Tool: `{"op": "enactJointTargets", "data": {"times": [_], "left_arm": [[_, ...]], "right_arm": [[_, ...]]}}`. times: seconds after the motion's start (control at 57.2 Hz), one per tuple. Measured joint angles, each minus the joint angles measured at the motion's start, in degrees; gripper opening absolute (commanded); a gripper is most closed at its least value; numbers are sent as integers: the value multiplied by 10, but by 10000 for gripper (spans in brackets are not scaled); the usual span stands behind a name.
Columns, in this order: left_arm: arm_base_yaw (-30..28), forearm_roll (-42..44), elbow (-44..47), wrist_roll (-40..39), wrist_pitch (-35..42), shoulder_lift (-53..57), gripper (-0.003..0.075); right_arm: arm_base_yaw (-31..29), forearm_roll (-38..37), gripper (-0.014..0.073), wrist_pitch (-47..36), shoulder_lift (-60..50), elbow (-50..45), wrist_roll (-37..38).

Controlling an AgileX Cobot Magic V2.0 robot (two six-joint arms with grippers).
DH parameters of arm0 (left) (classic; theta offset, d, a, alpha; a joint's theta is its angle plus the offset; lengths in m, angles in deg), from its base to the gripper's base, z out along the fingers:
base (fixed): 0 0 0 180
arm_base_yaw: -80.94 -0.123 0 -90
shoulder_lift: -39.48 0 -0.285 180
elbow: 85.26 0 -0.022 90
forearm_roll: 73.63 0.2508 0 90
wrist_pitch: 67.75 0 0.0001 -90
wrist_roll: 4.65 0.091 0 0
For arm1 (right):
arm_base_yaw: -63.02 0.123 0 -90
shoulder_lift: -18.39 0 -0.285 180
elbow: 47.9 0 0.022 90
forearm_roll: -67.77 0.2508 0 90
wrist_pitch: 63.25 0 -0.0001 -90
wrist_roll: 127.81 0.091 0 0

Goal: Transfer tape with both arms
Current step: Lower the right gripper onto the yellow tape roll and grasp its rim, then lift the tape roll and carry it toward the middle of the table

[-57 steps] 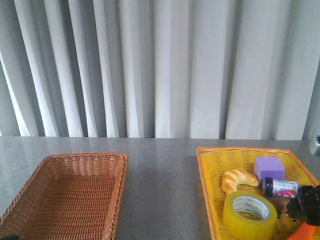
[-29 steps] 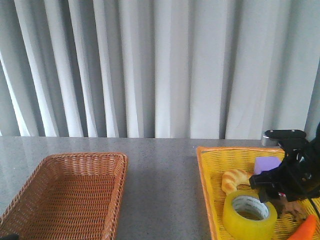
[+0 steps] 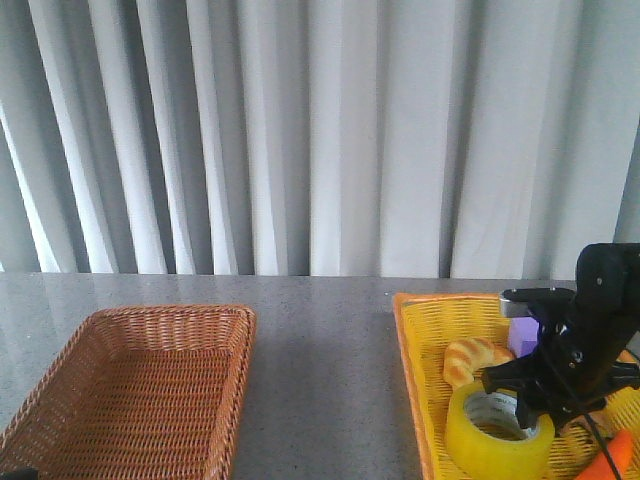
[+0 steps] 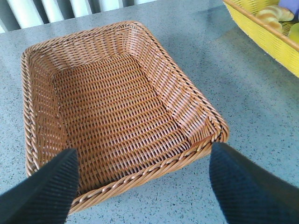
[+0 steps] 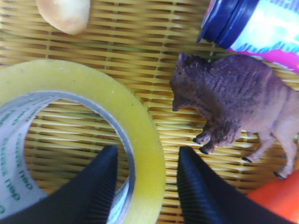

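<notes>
A brown basket [image 3: 130,390] is seen at the left of the grey surface [image 3: 320,340], with the left gripper [image 4: 140,186] above its near rim, jaws spread wide and holding nothing. At the right stands a yellow basket [image 3: 415,370]. In it the tape [image 3: 497,432] lies flat at the near left, a croissant [image 3: 475,358] just behind it. The right gripper [image 5: 142,186] is lowered over the roll, jaws open narrowly, one finger inside the core and one outside the yellow wall. Close beside that outer finger lies a toy bison [image 5: 229,102], with a blue-capped bottle [image 5: 252,23] beyond it and an orange object [image 5: 275,196] near it. A purple block [image 3: 522,335] is partly hidden behind the arm.
</notes>
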Motion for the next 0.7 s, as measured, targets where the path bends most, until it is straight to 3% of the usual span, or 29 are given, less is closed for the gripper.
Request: {"op": "enactJointTargets", "data": {"times": [0.332, 0.699], "left_arm": [[0, 0, 0, 0, 0, 0, 566], [0, 0, 0, 1, 0, 0, 566]], "right_arm": [[0, 2, 140, 5, 8, 0, 0], [0, 2, 134, 15, -33, -1, -26]]}}
